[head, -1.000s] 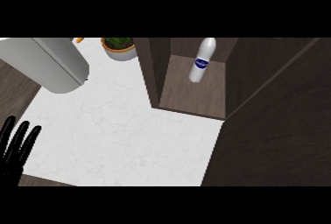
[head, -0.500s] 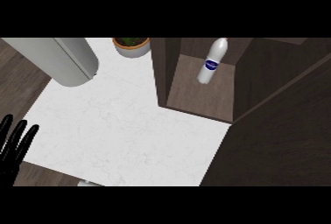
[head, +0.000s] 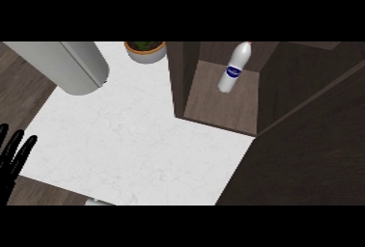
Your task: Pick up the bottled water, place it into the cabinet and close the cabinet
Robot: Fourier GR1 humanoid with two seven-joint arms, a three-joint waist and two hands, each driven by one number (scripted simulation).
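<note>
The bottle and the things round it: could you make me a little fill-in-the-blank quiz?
1. The water bottle stands inside the ____.
2. The bottle's label is ____.
3. The potted plant sits on the ____ counter.
4. The left hand rests at the view's ____ edge.

Missing words: cabinet; blue; white; left

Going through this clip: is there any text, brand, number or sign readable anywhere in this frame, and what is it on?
Nothing here can be read.
Bottled water, inside the open cabinet: a blue oval label with a pale mark on it, too blurred to read.
Grey cylinder, potted plant, white counter, left hand: no writing visible on any of them.
</note>
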